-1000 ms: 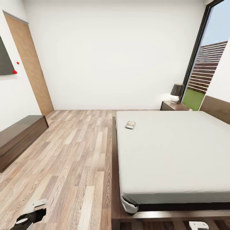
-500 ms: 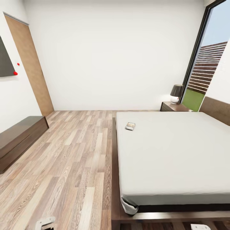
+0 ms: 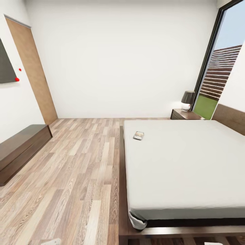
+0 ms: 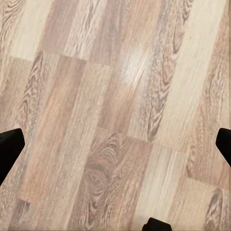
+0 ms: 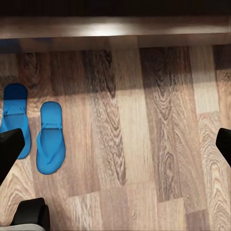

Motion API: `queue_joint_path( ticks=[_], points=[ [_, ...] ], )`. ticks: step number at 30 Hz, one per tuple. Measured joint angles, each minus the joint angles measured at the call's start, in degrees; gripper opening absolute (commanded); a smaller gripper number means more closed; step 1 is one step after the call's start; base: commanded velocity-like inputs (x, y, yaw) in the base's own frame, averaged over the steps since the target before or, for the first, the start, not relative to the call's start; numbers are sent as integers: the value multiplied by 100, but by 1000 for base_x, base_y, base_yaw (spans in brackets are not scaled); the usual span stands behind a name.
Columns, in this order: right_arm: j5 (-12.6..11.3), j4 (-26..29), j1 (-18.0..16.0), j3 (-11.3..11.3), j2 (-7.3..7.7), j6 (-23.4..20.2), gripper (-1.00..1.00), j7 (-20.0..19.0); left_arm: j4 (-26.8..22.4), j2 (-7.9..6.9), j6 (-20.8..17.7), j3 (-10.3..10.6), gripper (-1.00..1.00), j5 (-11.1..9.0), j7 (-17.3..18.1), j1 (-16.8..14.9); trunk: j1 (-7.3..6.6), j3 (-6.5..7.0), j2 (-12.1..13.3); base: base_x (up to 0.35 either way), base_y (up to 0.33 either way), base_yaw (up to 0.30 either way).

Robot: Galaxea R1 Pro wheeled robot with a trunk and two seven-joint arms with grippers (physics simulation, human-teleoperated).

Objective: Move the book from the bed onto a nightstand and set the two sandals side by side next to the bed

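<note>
The book point(image 3: 138, 135) lies flat near the left edge of the bed's off-white mattress point(image 3: 183, 163). A dark nightstand point(image 3: 185, 114) stands beyond the bed's far corner. In the right wrist view the two blue sandals point(image 5: 50, 137) point(image 5: 16, 118) lie side by side on the floor, close to the dark bed frame point(image 5: 115, 29). My right gripper point(image 5: 115, 147) hangs open over the planks beside them, one fingertip point(image 5: 9, 151) overlapping the nearer sandal in that view. My left gripper point(image 4: 115, 144) is open above bare floor with nothing between its fingers.
A lamp point(image 3: 188, 99) sits on the nightstand. A low dark wood bench point(image 3: 20, 146) lines the left wall, with a wooden door point(image 3: 32, 68) behind it. A tall window point(image 3: 221, 64) is at the right. A dark wheel point(image 5: 31, 211) shows near the sandals.
The white parts of both arms have sunk almost out of the bottom of the head view, the left one moving rightward as it dropped. The room has barely shifted.
</note>
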State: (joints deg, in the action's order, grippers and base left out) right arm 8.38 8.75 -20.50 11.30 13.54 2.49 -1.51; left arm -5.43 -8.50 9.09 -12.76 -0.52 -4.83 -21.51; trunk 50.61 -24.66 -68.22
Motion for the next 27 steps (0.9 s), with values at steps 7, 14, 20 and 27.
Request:
queue_joint_path(
  ticks=[7,14,20,27],
  points=[
    [12,1,15,-1,-13,16,100,0,0,50,74,-2,100,-4,0,59,-154,126,281,0,0,0],
    [18,1,19,-8,-30,19,100,0,0,79,167,-6,100,-11,5,91,-308,252,562,0,0,0],
    [25,1,19,-15,-35,19,100,0,0,95,220,-4,100,-6,8,99,-439,360,803,0,0,0],
    [23,1,21,-18,-35,20,100,0,0,101,241,-3,100,-4,9,104,-593,485,1084,0,0,0]
  ],
)
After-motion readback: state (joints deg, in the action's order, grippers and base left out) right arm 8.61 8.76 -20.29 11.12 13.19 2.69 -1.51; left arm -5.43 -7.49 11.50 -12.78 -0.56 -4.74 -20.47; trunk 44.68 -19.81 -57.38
